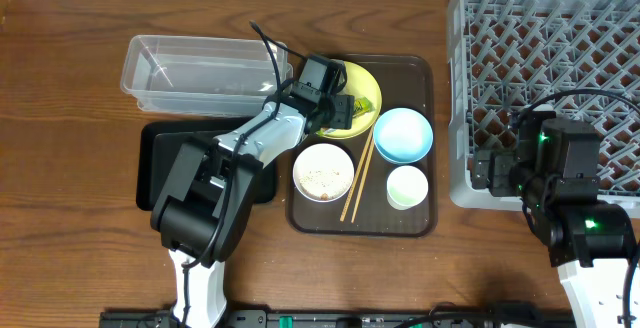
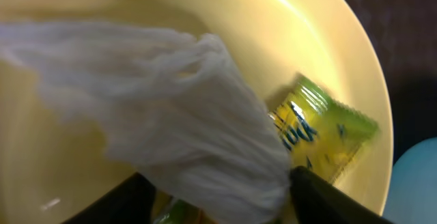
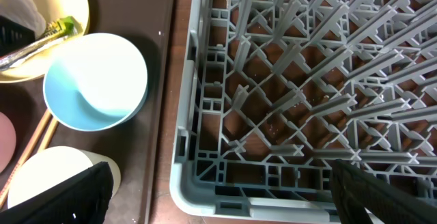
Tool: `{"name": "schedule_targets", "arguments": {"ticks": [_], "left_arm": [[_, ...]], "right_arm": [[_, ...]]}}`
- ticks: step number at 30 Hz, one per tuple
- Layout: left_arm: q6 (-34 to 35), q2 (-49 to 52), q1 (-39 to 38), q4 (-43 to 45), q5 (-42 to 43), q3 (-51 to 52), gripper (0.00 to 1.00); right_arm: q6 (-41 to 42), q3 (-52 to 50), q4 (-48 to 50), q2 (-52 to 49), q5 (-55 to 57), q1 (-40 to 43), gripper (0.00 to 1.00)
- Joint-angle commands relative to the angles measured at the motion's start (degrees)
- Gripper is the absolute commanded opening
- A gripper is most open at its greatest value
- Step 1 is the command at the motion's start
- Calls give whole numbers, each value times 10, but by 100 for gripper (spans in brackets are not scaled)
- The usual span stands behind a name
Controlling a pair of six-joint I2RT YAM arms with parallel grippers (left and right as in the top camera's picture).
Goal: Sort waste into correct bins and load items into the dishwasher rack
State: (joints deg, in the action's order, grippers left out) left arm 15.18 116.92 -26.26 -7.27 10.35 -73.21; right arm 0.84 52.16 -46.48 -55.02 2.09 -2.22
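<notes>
Your left gripper (image 2: 215,197) straddles white tissue (image 2: 171,115) on the yellow plate (image 2: 328,39).
Grip unclear; snack wrapper (image 2: 321,125) just beyond jaws; your right gripper (image 3: 218,197) wide apart over dishwasher rack (image 3: 273,80).

The only writing was on the green-and-yellow snack wrapper (image 2: 321,132) that lay on the yellow plate (image 2: 321,33) — a few big blue letters on its yellow part. The letters were blurry and partly hidden behind a crumpled white wrap (image 2: 171,115), so the word could not be read. In the other views the wrapper was too small to show any letters.
</notes>
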Motion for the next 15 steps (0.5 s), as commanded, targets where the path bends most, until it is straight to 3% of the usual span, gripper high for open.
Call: {"name": "schedule_targets", "arguments": {"ticks": [1,4,6,9,15], "left_arm": [[6,-5,1,0,-5,-5,46],[6,-14,2,-9,-4,-5,29],[6,-28,4,-15,-4,-5,24],[6,-59,10,-21,-6,-5,19],[-5,-157,41,-72,-6,-5,19]], "right_arm": [[4,13,0,0,-2,-7,99],[4,13,0,0,-2,-7,99],[4,13,0,0,-2,-7,99],[4,13,0,0,-2,-7,99],[4,13,0,0,-2,-7,99]]}}
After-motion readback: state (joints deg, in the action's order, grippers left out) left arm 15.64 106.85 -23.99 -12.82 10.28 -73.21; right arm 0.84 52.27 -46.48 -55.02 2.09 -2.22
